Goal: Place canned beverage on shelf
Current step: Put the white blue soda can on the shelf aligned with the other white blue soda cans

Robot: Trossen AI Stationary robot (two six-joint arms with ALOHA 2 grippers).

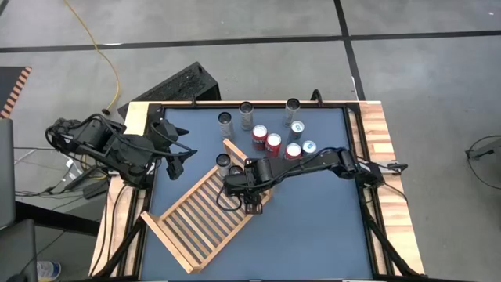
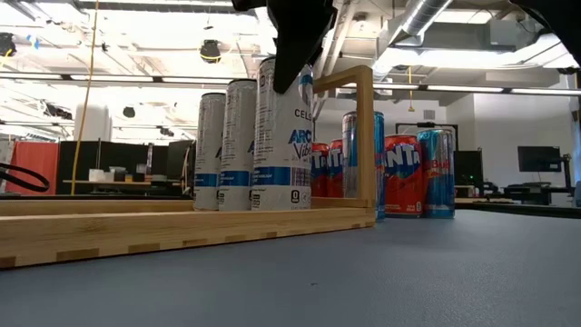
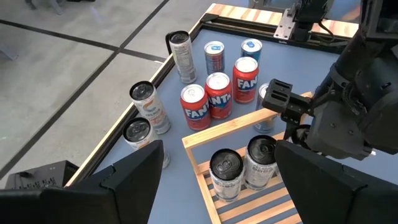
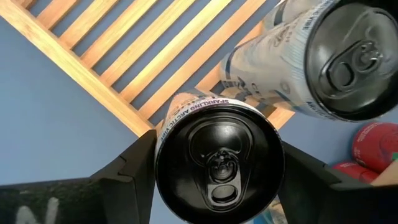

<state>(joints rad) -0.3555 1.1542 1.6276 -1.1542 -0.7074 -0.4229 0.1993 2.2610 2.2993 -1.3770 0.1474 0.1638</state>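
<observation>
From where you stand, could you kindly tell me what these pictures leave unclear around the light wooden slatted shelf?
- High view: the right gripper hides the silver can beneath it.
- Right wrist view: whether the fingers touch the black-topped silver can cannot be told.
- Low view: the light wooden slatted shelf is cut off at the left edge.
- Left wrist view: the right arm covers the shelf's far corner.

We read "FANTA" on the red cans [image 3: 218, 94]. The nearest tall white can [image 2: 280, 136] shows "CEL", "ARC" and "Vi". The can rim [image 4: 205, 107] reads "SPARKLING ARCTIC VIBE".
</observation>
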